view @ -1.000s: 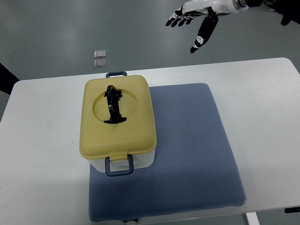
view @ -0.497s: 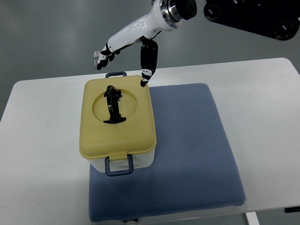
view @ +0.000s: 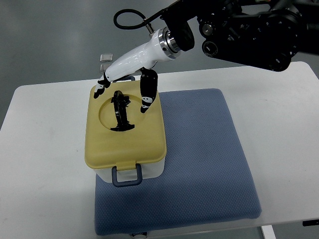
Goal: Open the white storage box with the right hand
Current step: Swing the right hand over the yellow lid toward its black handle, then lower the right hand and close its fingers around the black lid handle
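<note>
A white storage box (view: pixel 149 171) with a yellow lid (view: pixel 125 137) stands on the left part of a blue mat (view: pixel 199 164). The lid is down and carries a black handle (view: pixel 121 112) in a round recess. Grey-blue latches sit at the near end (view: pixel 126 176) and the far end. My right hand (view: pixel 124 84) reaches in from the upper right, white with black fingertips. Its fingers are spread over the lid's far edge, the thumb (view: pixel 146 97) pointing down at the lid's far right. It holds nothing.
The mat lies on a white table (view: pixel 45 164). Two small clear squares (view: pixel 105 59) lie on the grey floor beyond the table's far edge. My dark right arm (view: pixel 249 30) fills the upper right.
The right hand has swung in from the upper right, come down and to the left, and now hovers spread over the lid's far edge. The box has not moved.
</note>
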Controlling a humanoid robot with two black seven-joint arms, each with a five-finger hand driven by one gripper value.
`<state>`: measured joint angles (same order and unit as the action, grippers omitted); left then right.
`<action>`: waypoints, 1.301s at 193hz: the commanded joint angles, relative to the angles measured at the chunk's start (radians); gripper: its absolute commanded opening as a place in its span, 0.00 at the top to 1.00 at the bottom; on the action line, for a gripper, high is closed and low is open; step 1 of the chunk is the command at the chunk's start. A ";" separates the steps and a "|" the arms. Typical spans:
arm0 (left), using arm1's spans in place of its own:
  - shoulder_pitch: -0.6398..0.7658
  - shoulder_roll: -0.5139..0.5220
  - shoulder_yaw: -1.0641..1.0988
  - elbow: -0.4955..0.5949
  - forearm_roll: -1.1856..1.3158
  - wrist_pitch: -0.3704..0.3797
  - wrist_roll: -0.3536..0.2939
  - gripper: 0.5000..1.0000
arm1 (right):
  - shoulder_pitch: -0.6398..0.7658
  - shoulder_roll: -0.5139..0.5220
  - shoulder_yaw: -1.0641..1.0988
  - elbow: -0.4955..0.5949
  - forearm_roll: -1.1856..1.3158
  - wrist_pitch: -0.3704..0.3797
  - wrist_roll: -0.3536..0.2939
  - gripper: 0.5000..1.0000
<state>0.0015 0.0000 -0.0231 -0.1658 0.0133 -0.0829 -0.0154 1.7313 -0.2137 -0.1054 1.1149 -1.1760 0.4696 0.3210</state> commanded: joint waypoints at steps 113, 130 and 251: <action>0.000 0.000 0.000 0.000 0.000 0.000 0.000 0.00 | -0.093 0.054 -0.002 -0.012 -0.059 -0.200 0.018 0.16; 0.000 0.000 0.000 0.000 -0.001 0.000 0.000 0.00 | -0.102 0.059 -0.004 -0.017 -0.071 -0.210 0.018 0.16; 0.000 0.000 0.000 0.000 0.000 0.000 0.000 0.00 | -0.141 0.059 -0.013 -0.038 -0.120 -0.258 0.018 0.28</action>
<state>0.0015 0.0000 -0.0230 -0.1656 0.0132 -0.0828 -0.0153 1.5920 -0.1547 -0.1149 1.0813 -1.2875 0.2184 0.3390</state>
